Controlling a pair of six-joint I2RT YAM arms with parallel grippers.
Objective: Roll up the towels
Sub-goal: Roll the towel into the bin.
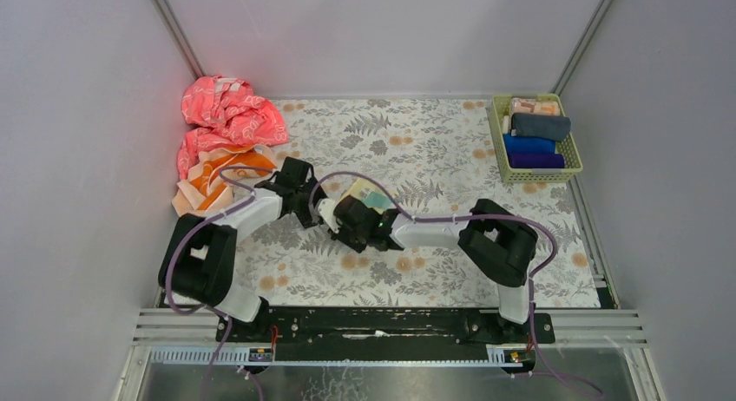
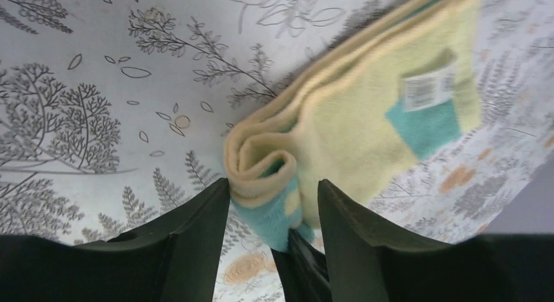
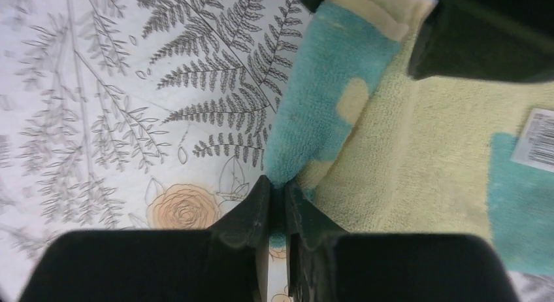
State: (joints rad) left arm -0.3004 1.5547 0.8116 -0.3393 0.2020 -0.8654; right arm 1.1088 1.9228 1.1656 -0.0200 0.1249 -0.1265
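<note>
A pale yellow towel with teal patches and a white tag (image 2: 366,119) lies on the floral mat at mid-table (image 1: 371,195); its near end is curled into a small roll. My left gripper (image 2: 274,184) is open, its jaws standing either side of that rolled end (image 1: 318,212). My right gripper (image 3: 277,184) is shut on the towel's teal corner (image 3: 313,119), just below the left jaws (image 1: 340,226). An orange and peach towel (image 1: 217,171) lies crumpled at the left, partly under my left arm.
A pink-red patterned cloth (image 1: 227,110) is heaped at the back left corner. A green basket (image 1: 496,136) at the back right holds several rolled towels. Grey walls close in both sides and the back.
</note>
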